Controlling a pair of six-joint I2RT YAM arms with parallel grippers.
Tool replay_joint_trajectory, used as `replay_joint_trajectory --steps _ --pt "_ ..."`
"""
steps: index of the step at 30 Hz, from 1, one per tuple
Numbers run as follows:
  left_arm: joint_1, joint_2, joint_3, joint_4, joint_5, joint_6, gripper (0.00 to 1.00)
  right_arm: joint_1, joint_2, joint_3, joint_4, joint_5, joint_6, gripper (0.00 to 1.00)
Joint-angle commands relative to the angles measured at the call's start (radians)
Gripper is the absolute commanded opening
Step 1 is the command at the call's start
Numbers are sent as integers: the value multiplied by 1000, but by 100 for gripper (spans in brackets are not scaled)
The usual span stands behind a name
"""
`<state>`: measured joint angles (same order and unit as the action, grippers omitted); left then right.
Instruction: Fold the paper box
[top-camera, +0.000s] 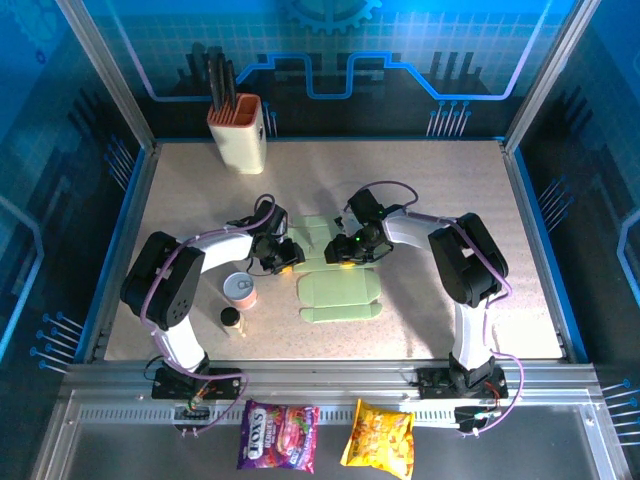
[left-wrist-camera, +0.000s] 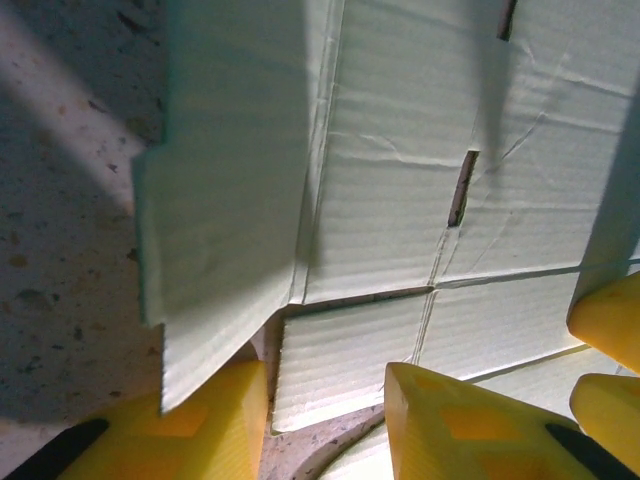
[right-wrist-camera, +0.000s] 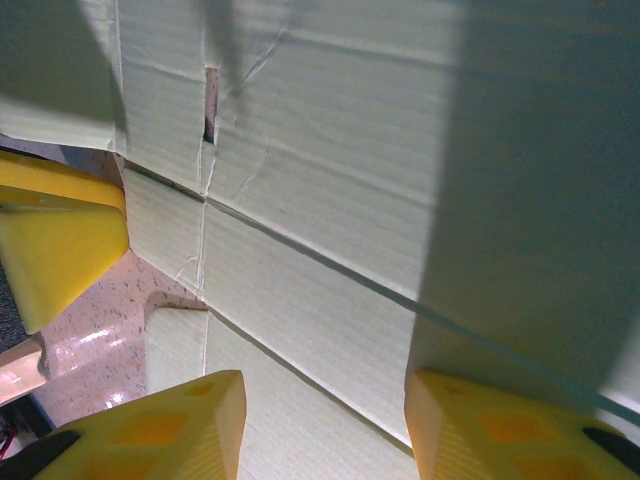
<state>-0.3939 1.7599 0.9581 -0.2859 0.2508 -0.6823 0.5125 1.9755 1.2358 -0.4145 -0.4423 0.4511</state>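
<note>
Paper box (top-camera: 338, 296) lies unfolded at the centre of the table (top-camera: 450, 190). Left gripper (top-camera: 283, 254) and right gripper (top-camera: 350, 247) are apart at the narrow strip across its middle, jaws part-open and clamping nothing, probably placed to raise a flap along its crease.

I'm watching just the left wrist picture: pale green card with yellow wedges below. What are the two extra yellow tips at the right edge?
Observer: From above, the right claw reaches onto the same paper box from the opposite side to the left claw. Those tips are most likely its fingers.
Visitor: Is the box folded yet?
Observer: No. The top view shows a mostly flat creased sheet, with the larger part lying lower in that view than both claws.
Visitor: Anything else around?
Observer: A small can and a dark-capped bottle stand left of the sheet.
</note>
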Motion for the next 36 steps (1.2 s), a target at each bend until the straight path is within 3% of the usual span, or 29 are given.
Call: replay_joint_trajectory --steps 1,36 --pt "-6 12 1 16 22 -8 36 22 17 -28 -23 27 -11 48" --pt "-25 -91 43 24 126 -58 35 24 2 -37 -23 28 -9 47"
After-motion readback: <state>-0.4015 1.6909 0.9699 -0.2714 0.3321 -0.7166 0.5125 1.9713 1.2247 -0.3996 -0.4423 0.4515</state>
